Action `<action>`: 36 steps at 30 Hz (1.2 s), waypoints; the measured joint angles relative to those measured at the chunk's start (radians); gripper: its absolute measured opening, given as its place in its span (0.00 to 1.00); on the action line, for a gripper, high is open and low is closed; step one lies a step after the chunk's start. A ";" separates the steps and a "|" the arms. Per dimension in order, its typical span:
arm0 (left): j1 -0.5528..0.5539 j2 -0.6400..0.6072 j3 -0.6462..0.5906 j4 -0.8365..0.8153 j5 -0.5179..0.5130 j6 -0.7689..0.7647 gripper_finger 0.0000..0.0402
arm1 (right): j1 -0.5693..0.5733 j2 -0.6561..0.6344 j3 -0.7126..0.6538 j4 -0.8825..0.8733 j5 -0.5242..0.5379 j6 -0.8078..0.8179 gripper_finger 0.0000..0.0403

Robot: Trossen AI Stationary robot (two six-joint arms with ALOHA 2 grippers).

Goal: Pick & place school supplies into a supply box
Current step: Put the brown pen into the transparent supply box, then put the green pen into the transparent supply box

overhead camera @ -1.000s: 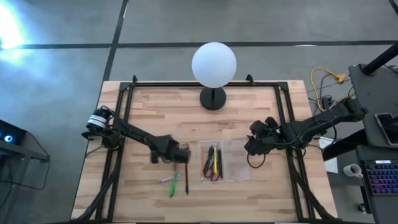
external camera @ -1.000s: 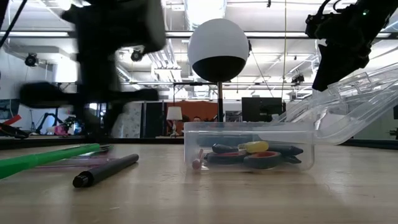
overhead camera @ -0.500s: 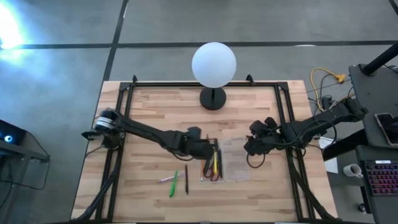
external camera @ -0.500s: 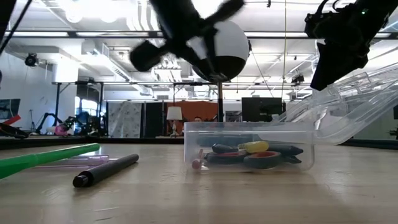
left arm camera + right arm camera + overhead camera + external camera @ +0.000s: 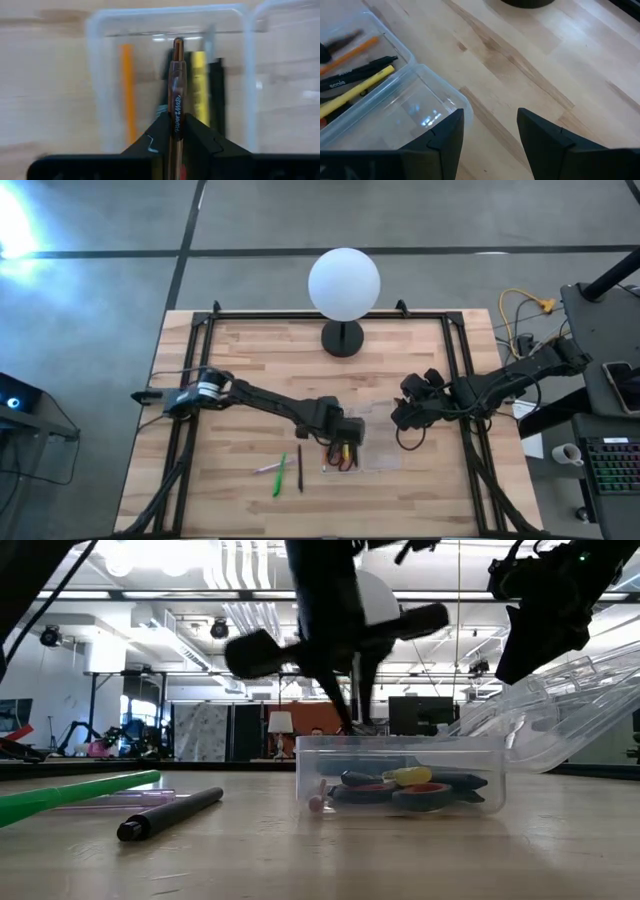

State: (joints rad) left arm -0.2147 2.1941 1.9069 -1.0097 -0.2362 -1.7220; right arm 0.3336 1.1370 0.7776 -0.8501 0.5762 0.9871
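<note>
Now left claw (image 5: 176, 131) has swung from beside the supply box (image 5: 358, 442) to directly above it, pinching a brown pen (image 5: 177, 85); release comes next. Right claw (image 5: 490, 132) waits spread at the lid. Three pens remain on desk (image 5: 240, 380).

Left claw (image 5: 347, 442) over supply box (image 5: 380, 460), loose pens (image 5: 280, 472) left of it

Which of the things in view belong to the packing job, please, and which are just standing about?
Part of the job:
- supply box, lid open
- brown pen held by the left gripper over the box
- yellow pen and orange pencil already inside
- green pen and dark pen on the table

Just standing about:
- globe lamp
- right gripper, open beside the lid
</note>
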 joint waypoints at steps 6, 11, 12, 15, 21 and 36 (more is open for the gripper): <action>-0.026 -0.004 0.075 -0.127 -0.004 0.064 0.14 | 0.000 0.000 0.000 0.002 0.000 0.000 0.44; -0.035 -0.006 0.061 -0.066 -0.002 0.061 0.28 | 0.000 0.000 0.000 0.002 0.000 0.000 0.44; -0.035 -0.006 0.059 -0.071 -0.002 0.061 0.30 | 0.000 0.000 0.000 0.003 0.000 0.000 0.44; -0.040 -0.019 0.059 -0.128 -0.003 0.072 0.34 | 0.000 0.000 0.000 0.003 0.000 0.000 0.44; -0.109 -0.088 0.057 -0.284 0.022 0.084 0.35 | 0.000 0.000 0.000 0.004 0.000 0.000 0.44; -0.313 -0.089 -0.111 -0.258 0.296 -0.092 0.35 | 0.000 0.000 0.000 0.004 0.000 0.000 0.44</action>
State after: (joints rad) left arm -0.5272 2.1056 1.7960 -1.2674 0.0601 -1.8141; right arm 0.3335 1.1369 0.7776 -0.8458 0.5762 0.9871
